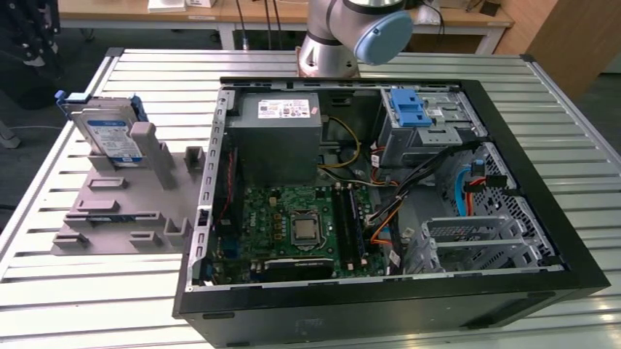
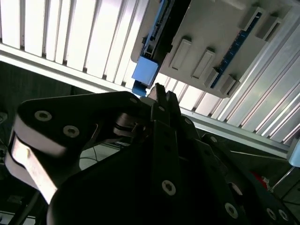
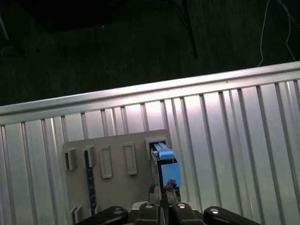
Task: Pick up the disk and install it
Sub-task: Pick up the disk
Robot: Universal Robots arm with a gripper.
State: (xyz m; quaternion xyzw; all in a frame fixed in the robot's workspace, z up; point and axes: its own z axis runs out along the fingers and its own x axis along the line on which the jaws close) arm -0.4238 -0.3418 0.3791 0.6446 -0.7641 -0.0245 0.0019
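Gripper (image 2: 163, 96): the black fingers are pressed together with only a thin seam between the tips and nothing held. In both wrist views it hangs over the blue-framed edge of the disk, apart from it. Its own linkage hides whatever lies directly beneath.
Disk (image 1: 105, 134): stands on edge in an end slot of the holder, outside the case. Its label is visible in the exterior view; the wrist views see it edge-on.
Holder (image 1: 126, 218): grey slotted block lying flat on the table, to the exterior view's left of the case. A thin blue strip (image 3: 88, 178) stands in another slot, too narrow to identify.
Table (image 1: 408, 62): slatted metal.
Case (image 1: 558, 218): open, on its side. Cables partly cover the cage (image 1: 427, 127) with the blue latch.
Arm (image 1: 330, 36): cut off by the exterior view's top edge.
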